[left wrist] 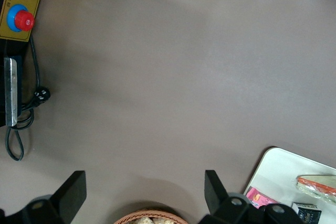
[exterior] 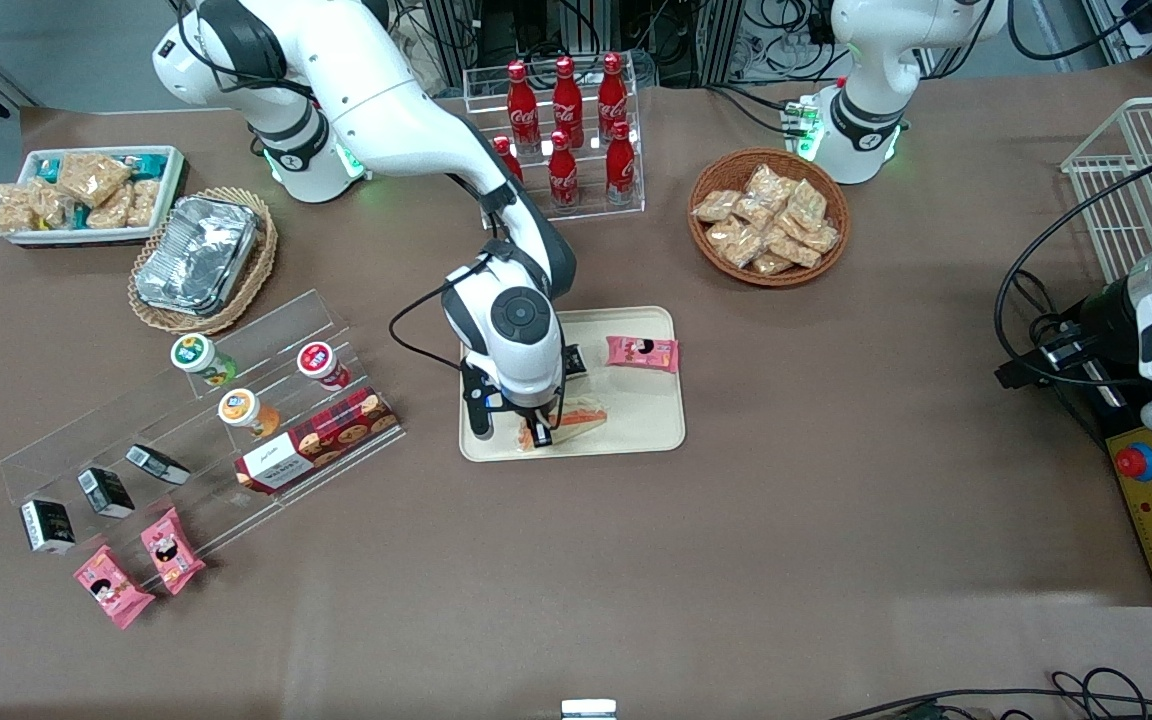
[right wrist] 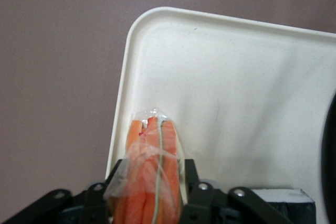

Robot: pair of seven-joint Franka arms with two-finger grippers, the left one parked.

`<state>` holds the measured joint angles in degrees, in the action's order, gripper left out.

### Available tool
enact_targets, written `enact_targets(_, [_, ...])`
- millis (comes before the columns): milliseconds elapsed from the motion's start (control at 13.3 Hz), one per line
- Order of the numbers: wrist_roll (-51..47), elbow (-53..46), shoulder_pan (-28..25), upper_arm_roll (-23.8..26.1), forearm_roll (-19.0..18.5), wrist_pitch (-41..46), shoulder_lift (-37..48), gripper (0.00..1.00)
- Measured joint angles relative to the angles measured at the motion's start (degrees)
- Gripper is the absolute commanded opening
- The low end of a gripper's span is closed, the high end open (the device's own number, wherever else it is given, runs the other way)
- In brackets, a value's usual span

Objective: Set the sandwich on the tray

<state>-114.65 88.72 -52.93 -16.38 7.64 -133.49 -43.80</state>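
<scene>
Over tray (exterior: 636, 420): tool (exterior: 537, 432) releasing sandwich (exterior: 576, 413)

"Coca-Cola" script on red bottles (exterior: 567, 120) in clear rack.

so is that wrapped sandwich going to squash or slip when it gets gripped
Probably soft: the sandwich is bread and filling in thin clear wrap, so a firm squeeze could dent it. The loose, crinkled plastic may slide a little between the tool's fingers, which are opening around it. It looks light for its size, lying over the tray.
</scene>
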Motion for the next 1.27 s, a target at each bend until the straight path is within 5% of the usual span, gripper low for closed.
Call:
enact_targets(150, [0.79, -0.04, 0.00, 0.00, -2.39, -0.09, -0.03, 0.98])
enact_targets(750, [8.48, -1.58, -0.51, 0.08, -3.08, 6.36, 2.77, 0.98])
enact_targets(1275, [21.17, -1.40, -0.28, 1.95, -3.06, 16.29, 14.16, 0.98])
